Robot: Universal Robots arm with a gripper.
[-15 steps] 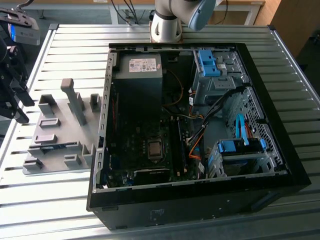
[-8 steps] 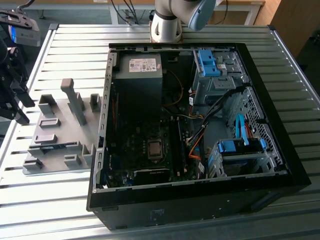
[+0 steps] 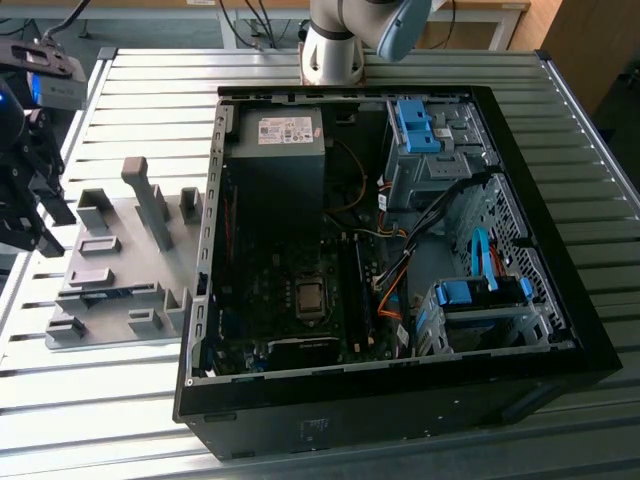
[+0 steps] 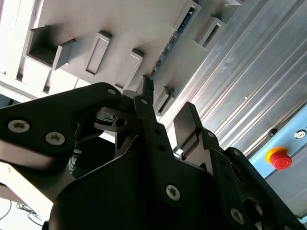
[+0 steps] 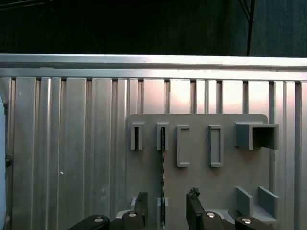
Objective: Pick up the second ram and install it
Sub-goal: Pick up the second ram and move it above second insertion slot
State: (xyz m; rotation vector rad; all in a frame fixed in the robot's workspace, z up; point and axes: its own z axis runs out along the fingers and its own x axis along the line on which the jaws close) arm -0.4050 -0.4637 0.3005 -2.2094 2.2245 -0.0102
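The second ram (image 5: 162,177) stands on edge in a slot of the grey holder plate (image 5: 196,191), seen as a thin dark strip. In the second wrist view the ram (image 4: 169,45) runs away from the fingertips along the plate (image 4: 120,28). My gripper (image 5: 168,205) is open above the plate, one finger (image 5: 141,203) on each side of the ram's line and clear of it. Nothing is between the fingers. In the exterior view the gripper (image 3: 35,215) hangs at the far left, beside the holder plate (image 3: 120,255).
An open black computer case (image 3: 400,440) lies at the exterior view's right of the plate, with the motherboard (image 3: 300,300), blue drive-bay clips (image 3: 415,125) and cables inside. Tall grey holder blocks (image 3: 150,205) rise from the plate. A red stop button (image 4: 279,158) sits on a blue panel on the ribbed metal table (image 5: 72,143).
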